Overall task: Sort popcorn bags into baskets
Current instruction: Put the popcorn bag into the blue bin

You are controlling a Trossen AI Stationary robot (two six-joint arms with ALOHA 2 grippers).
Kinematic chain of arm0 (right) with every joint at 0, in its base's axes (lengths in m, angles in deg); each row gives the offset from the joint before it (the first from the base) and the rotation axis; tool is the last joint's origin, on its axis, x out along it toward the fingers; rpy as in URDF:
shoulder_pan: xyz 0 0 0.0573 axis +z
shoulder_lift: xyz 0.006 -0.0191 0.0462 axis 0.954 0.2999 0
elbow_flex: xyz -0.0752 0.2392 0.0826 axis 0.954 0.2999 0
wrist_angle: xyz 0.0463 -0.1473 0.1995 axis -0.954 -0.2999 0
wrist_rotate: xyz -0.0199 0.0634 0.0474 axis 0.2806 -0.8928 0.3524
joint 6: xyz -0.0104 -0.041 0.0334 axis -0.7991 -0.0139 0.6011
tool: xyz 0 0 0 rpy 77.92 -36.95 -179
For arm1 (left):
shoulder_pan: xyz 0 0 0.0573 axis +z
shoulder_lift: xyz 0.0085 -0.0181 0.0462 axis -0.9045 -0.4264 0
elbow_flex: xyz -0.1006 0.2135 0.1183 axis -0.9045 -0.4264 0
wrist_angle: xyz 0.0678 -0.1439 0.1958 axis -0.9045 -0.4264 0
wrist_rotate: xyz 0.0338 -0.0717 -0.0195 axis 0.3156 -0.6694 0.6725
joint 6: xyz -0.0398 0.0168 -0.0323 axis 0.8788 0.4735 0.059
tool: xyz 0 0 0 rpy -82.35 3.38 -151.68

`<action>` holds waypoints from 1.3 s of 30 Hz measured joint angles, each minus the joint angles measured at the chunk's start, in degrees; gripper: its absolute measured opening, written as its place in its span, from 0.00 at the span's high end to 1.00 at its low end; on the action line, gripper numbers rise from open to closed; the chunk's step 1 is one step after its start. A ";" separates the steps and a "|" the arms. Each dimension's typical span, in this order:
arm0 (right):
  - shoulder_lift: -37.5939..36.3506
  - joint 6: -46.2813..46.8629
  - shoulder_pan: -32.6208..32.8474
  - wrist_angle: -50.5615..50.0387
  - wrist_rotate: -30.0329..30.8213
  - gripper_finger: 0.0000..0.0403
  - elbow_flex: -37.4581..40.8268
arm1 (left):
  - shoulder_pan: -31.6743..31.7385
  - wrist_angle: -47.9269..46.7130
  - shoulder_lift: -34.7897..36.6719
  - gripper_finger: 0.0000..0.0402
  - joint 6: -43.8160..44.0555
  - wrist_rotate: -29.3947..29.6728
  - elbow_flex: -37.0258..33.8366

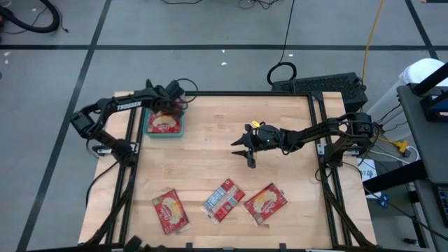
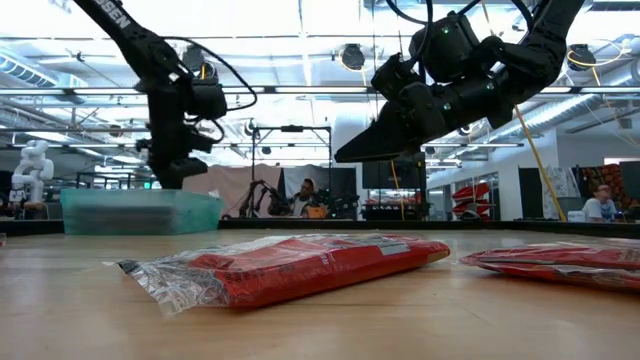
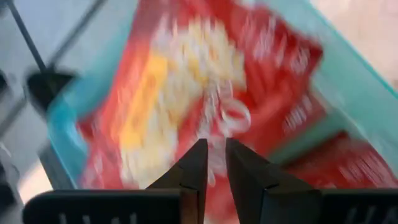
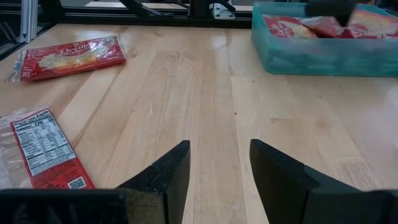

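The teal basket (image 1: 147, 129) stands at the table's far left with red popcorn bags in it. My left gripper (image 1: 173, 106) hangs just over it, nearly shut but empty, above a red popcorn bag (image 3: 186, 93) that lies in the basket (image 3: 354, 81) and above another bag (image 3: 351, 168) inside it. My right gripper (image 1: 249, 148) hovers open over the middle of the table, with nothing between its fingers (image 4: 217, 168). Three more bags lie flat near the front edge: one (image 1: 171, 211), one with its label side up (image 1: 224, 199), and one (image 1: 265, 203). My left gripper holds nothing between its two fingers, which leave only a narrow gap. The fingers come from above, slanting down. Blur and the fingers themselves hide part of the bag. The bag lies tilted below the fingertips, inside the basket.
Bare wood lies between the basket and the three bags at the front. In the low view a bag (image 2: 290, 265) lies close to the camera and another (image 2: 560, 260) to its right. A dark frame rail (image 1: 318, 140) runs along the table's right side.
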 joint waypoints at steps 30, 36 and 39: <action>0.00 1.53 0.00 0.42 0.00 0.61 0.00 | 9.05 1.58 1.29 0.84 15.25 4.36 -3.07; 0.02 2.63 0.02 0.40 -0.02 0.61 0.00 | 10.97 10.17 1.29 0.84 12.66 4.36 -4.42; 0.02 2.85 0.04 0.06 -0.04 0.61 -0.02 | 10.47 10.62 1.29 0.84 12.46 3.99 -4.48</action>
